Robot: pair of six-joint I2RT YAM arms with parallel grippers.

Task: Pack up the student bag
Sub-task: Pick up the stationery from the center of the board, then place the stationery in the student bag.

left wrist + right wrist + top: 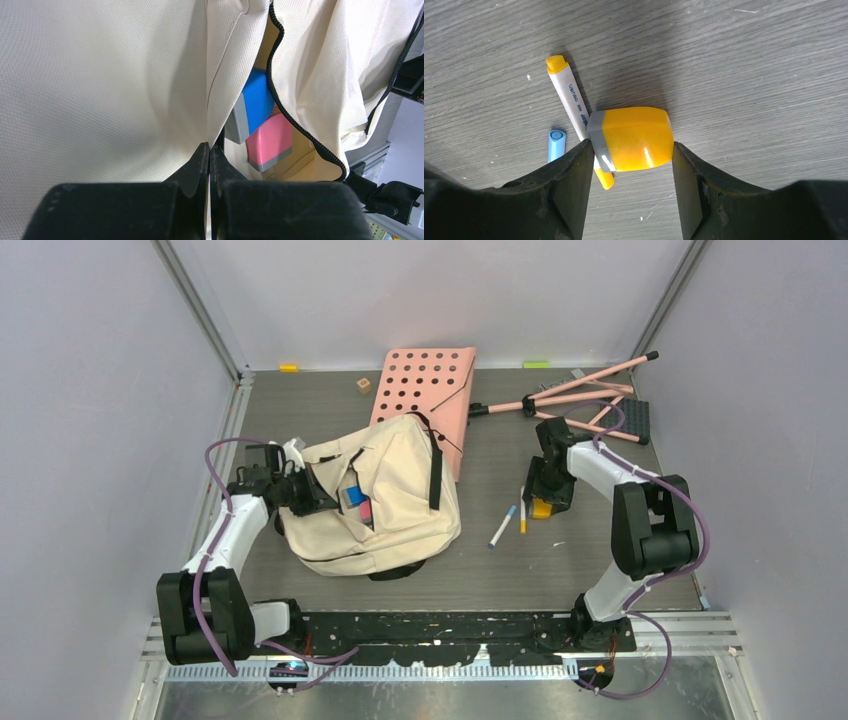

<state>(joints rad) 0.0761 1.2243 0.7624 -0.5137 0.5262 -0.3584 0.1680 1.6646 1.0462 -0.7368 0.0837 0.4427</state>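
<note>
Student bag (385,495): lying slumped on the left half of the bench (500,570), with its far end up against the pink board and its zip mouth gaping towards the left arm.
Inside the bag: a blue block (257,97) and a pink block (270,140), each with a grey end, sit touching just behind the black zip.
Left arm (225,540): reaching in at the bag's left edge.
Left jaws: shut tight, with the tips meeting on a fold of the bag's cream cloth beside the opening and pinching it.
Right arm (640,510): bent down over the bench, well apart from the bag on its right.
Right jaws: partway open, one on each side of a yellow block (636,137) that they hold just above the bench. They are right at its ends and press it.
Yellow-capped pen (569,100): has a white barrel and lies flat, partly under the block's grey end.
Blue-capped pen (503,526): lies just beside the other pen, on the bag's side.
Pink board (420,390): flat and full of round holes, at the far middle.
Pink stand (590,400): folded and lying at the far right.
Wooden cube (363,385): small, near the far edge, just left of the board.
</note>
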